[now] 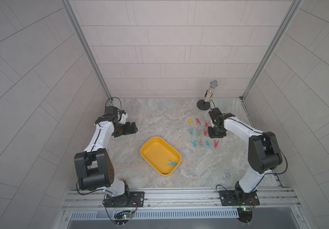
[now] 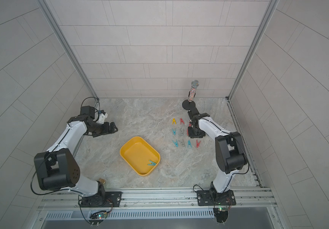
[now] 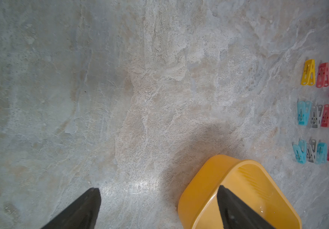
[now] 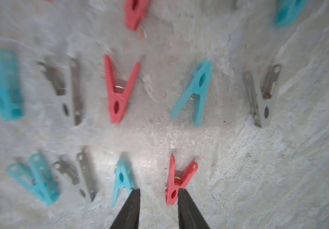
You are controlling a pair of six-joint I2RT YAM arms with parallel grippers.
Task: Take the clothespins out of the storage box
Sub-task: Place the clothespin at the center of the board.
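Yellow storage box (image 1: 155,150) on my counter (image 1: 159,119) holds one teal clothespin (image 1: 172,163) in a corner. The other clothespins (image 1: 197,121) lie in rows nearby, toward the right arm. My right end effector (image 4: 158,190) hangs over those rows, fingers slightly apart and empty, a red clothespin (image 4: 176,178) just beside one finger. My left end effector (image 3: 158,188) is spread wide, near the box
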